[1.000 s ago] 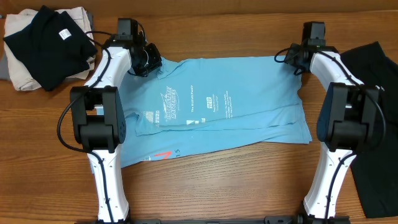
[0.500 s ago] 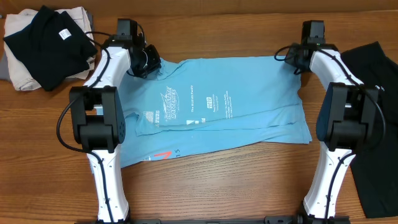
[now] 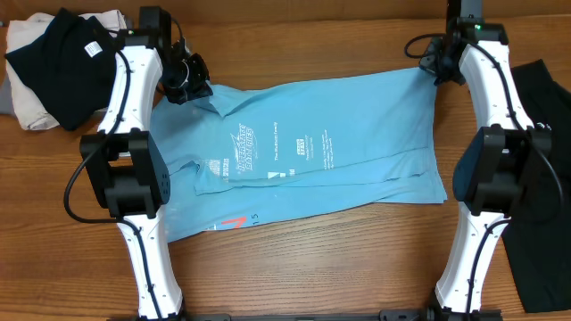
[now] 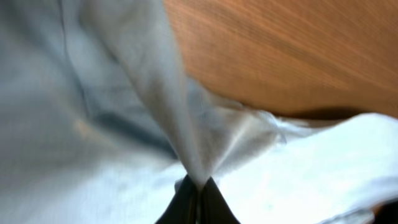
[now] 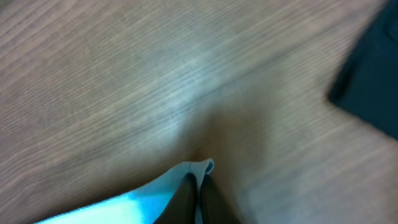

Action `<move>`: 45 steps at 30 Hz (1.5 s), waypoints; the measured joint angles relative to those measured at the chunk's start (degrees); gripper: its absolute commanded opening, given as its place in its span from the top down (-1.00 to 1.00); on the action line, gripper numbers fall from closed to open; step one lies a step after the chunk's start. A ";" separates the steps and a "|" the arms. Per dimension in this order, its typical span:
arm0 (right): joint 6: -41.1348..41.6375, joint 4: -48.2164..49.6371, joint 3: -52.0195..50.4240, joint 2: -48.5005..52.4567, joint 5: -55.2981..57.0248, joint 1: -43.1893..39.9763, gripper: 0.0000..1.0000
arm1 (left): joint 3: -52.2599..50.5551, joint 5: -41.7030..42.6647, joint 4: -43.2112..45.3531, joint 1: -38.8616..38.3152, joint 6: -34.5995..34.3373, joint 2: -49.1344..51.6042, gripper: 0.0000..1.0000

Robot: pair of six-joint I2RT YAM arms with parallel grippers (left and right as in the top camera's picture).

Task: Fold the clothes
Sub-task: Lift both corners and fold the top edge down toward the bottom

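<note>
The left pincer (image 4: 198, 186) is clamping shut on a peak of pale blue cloth, and the right pincer (image 5: 198, 182) is nipping the very tip of a corner of the same garment, its fingers pressed together on the hem. Both are working along the far edge of the desk (image 3: 312, 267), one toward each far corner.

The T-shirt (image 3: 339, 134) is lying across the middle of the desk, printed side up. Its two far corners are being lifted off the desk, and its near part is resting in overlapping layers.

I'd judge it light, soft and limp. It will likely be sagging between the two grips and dragging a little on the wood, so both ends want to be moving together. Corners and hems look like the best places to take hold, where a thin pinch gathers enough cloth. It isn't fragile, though the fabric could be slipping out of so small a bite on the right.

Counting:
- one blue T-shirt
- two black garments, one (image 3: 62, 62) sitting on the single beige cloth (image 3: 22, 111) at the far left corner, the other (image 3: 535, 178) lying along the right edge
- two arms
</note>
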 measured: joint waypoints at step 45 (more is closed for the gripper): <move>7.41 -36.26 0.42 -9.88 -5.16 -3.30 0.93 | -21.88 -16.11 -24.13 4.04 4.37 -18.14 0.92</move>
